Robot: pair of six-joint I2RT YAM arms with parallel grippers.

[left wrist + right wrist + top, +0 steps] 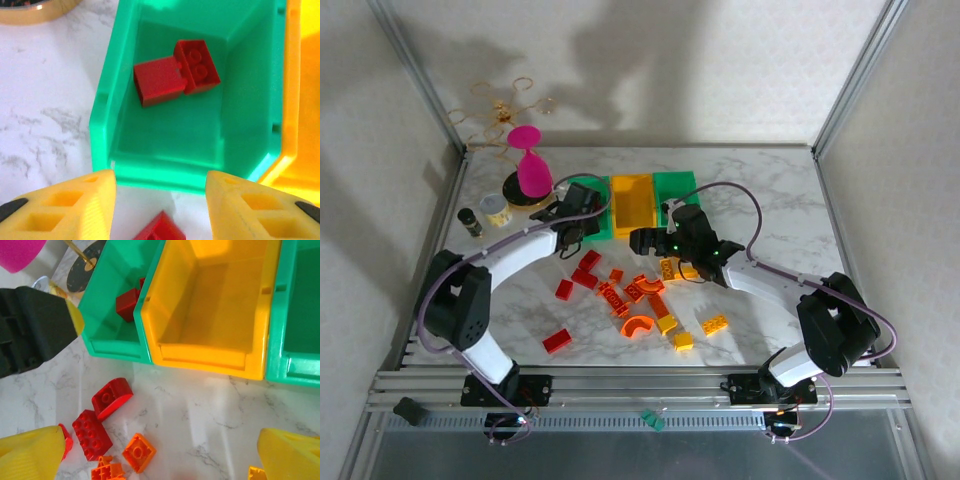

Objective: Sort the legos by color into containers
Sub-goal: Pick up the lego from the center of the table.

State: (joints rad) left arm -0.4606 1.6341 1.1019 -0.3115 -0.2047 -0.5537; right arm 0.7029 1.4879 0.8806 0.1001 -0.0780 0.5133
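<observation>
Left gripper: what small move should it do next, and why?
Probably draw back a little and lower onto the red brick lying on the table between its fingers. The left gripper is open and empty, the green bin ahead already holds two red bricks, so this one seems to belong there.

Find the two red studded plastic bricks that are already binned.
In the left wrist view, the red bricks lie touching inside the left green plastic bin, beside the yellow-orange bin.

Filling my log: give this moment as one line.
left gripper open at green bin | two red legos inside | right gripper open over loose legos
</observation>
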